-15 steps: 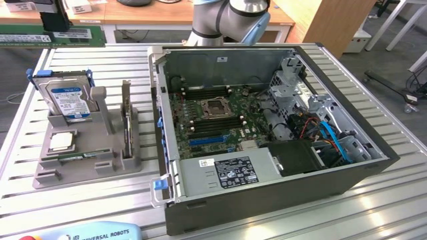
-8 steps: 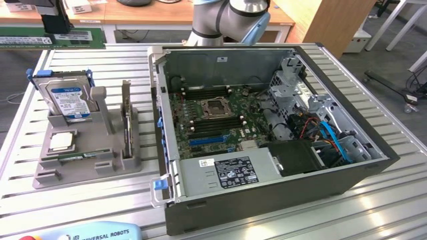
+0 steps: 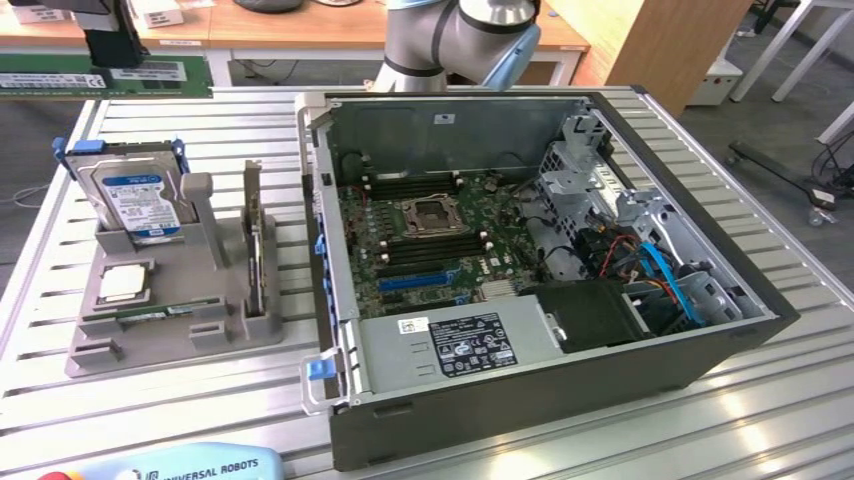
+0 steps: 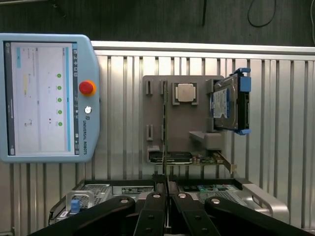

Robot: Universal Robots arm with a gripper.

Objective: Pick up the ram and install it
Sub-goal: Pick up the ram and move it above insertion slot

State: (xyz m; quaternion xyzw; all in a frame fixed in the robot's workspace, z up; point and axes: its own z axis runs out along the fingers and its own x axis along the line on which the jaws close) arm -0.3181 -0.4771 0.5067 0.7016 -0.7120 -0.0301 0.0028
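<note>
The ram (image 3: 107, 80), a long green stick with a white sticker, hangs level high over the far corner of the table at the exterior view's left. My gripper (image 3: 114, 62) is shut on its top edge from above. In the wrist view the black fingers (image 4: 156, 189) are pressed together, and the gripper (image 4: 166, 184) looks down on the grey parts holder (image 4: 155, 118). The open computer case (image 3: 747, 330) lies at the exterior view's right of the gripper. Its green motherboard (image 3: 400, 250) faces up, with dark memory slots on both sides of the processor socket (image 3: 430, 213).
The grey holder (image 3: 174, 335) carries a blue-framed hard drive (image 3: 134, 195), a square silver processor (image 3: 123, 283), a thin upright card (image 3: 251, 225) and a small flat board (image 3: 160, 312). A teach pendant (image 4: 44, 98) lies on the slatted table (image 3: 747, 420). The arm's base (image 3: 454, 40) rises behind the case.
</note>
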